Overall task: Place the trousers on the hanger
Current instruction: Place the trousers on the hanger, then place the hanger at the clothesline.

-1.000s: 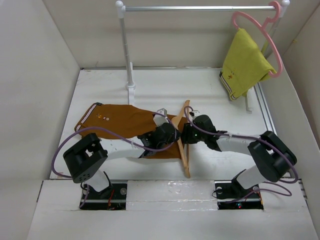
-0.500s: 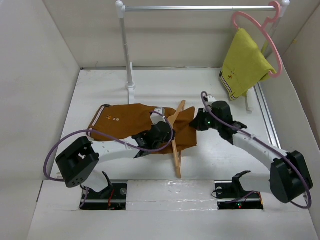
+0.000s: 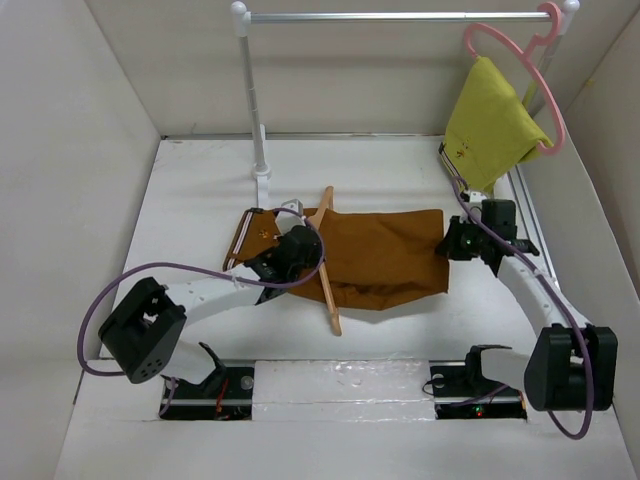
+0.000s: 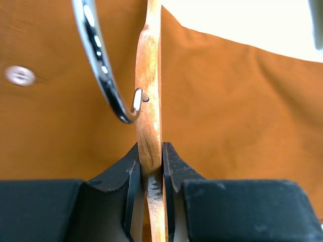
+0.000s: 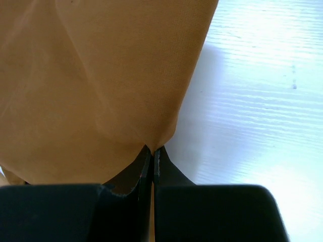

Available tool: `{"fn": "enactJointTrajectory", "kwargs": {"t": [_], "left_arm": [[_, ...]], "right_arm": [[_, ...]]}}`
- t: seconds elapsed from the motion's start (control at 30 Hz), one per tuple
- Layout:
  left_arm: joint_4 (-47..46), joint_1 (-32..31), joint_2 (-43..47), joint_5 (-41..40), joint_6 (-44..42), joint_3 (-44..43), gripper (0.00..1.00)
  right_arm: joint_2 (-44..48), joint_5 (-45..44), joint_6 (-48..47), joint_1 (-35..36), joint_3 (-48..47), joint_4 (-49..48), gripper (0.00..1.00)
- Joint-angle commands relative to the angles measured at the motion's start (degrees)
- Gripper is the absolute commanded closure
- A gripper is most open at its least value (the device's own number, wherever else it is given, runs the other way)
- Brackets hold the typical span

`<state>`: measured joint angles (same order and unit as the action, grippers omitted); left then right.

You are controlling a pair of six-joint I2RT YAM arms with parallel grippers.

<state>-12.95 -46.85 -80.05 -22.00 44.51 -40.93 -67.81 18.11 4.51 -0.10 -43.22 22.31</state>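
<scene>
- We see bright, even light from above; shadows are soft.
- Glare washes the table (image 5: 262, 75) at 2 o'clock (right wrist view).
- Our left wrist view shows glints on the metal hook (image 4: 103, 75).

The trousers (image 3: 385, 255) are held up at one end, the hanger (image 3: 329, 298) crossing them.

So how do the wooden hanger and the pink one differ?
The wooden hanger is above the table, held in the jaws of the left gripper; the pink hanger hangs free on the rail. The wooden hanger is thin and brown; the pink hanger is a rounded loop. Both touch cloth: trousers and a yellow garment.
</scene>
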Motion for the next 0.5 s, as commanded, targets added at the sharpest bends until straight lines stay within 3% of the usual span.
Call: {"fn": "enactJointTrajectory", "kwargs": {"t": [0.0, 0.47], "left_arm": [[6.89, 1.32, 1.56, -5.43, -8.38, 1.82, 1.00], [3.81, -2.90, 0.16, -0.16, -7.16, -4.68, 1.00]], "right_arm": [[1.20, 1.04, -2.84, -3.50, -0.02, -2.08, 1.00], [-9.35, 3.60, -2.40, 1.15, -0.37, -7.71, 1.00]]}}
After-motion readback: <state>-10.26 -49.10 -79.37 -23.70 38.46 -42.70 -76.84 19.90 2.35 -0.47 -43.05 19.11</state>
